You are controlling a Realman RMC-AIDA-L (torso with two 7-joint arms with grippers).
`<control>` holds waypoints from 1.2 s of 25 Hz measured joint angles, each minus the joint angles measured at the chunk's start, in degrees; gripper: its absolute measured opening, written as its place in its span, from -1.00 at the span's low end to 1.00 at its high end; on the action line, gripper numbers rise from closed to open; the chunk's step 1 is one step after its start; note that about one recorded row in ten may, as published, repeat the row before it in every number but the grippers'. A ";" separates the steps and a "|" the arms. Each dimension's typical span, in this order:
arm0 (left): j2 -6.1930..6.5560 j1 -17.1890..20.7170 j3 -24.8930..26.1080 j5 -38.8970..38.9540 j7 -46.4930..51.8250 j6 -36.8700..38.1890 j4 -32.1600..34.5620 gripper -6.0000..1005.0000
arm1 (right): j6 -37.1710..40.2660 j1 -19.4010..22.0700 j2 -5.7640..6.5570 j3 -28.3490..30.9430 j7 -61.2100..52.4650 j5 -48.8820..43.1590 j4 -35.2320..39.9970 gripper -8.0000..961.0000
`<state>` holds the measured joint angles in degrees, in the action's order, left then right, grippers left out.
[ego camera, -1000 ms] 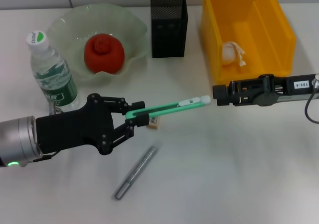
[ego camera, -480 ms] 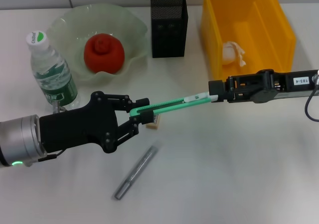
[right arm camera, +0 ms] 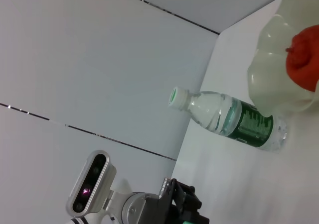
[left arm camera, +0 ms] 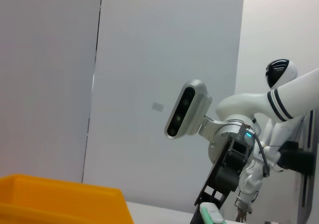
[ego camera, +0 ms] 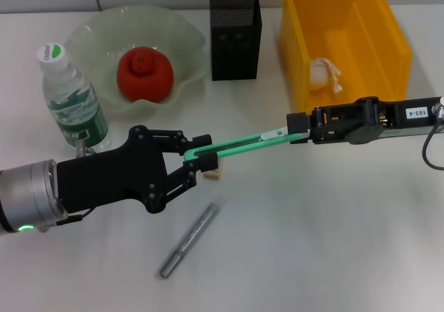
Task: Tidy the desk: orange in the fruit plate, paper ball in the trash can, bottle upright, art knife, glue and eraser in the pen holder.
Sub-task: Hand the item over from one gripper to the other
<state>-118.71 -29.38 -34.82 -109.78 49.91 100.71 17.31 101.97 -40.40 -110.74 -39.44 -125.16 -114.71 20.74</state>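
My left gripper (ego camera: pixel 198 161) is shut on the handle end of the green art knife (ego camera: pixel 243 145), held level above the table. The knife's white tip reaches into my right gripper (ego camera: pixel 298 128), which comes in from the right. Just under the knife lies the small beige eraser (ego camera: pixel 214 172). The grey glue stick (ego camera: pixel 189 240) lies on the table nearer the front. The orange (ego camera: pixel 144 73) sits in the green fruit plate (ego camera: pixel 90 31). The bottle (ego camera: pixel 69 97) stands upright beside it. The paper ball (ego camera: pixel 322 74) is in the yellow trash can (ego camera: pixel 399 48). The black mesh pen holder (ego camera: pixel 235 35) stands at the back.
The right wrist view shows the bottle (right arm camera: pixel 229 122), the plate (right arm camera: pixel 269 79) with the orange (right arm camera: pixel 304 55), and my left gripper (right arm camera: pixel 182 204) farther off. The left wrist view shows the trash can's rim (left arm camera: pixel 60 199) and the knife's tip (left arm camera: pixel 212 215).
The knife's tip and my right gripper have closed the gap between them; the tip now sits inside the right gripper. My left arm has shifted slightly right.
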 joint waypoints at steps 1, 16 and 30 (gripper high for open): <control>-0.02 -0.01 0.05 0.01 -0.02 0.24 0.00 -0.57 | 0.02 -0.07 -0.02 -0.01 0.01 0.00 0.00 0.26; -0.03 0.02 0.03 1.00 -2.59 1.60 -1.23 -0.57 | 0.69 -0.75 -0.72 0.04 0.10 0.00 0.00 0.24; -0.03 0.45 -0.25 0.97 -6.31 1.41 -2.22 -0.57 | 0.39 -1.07 -0.86 -0.03 -0.42 -0.22 0.00 0.22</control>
<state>-118.74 -28.93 -35.07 -108.80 43.60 102.12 15.09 102.36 -41.48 -111.61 -39.46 -125.58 -114.93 20.74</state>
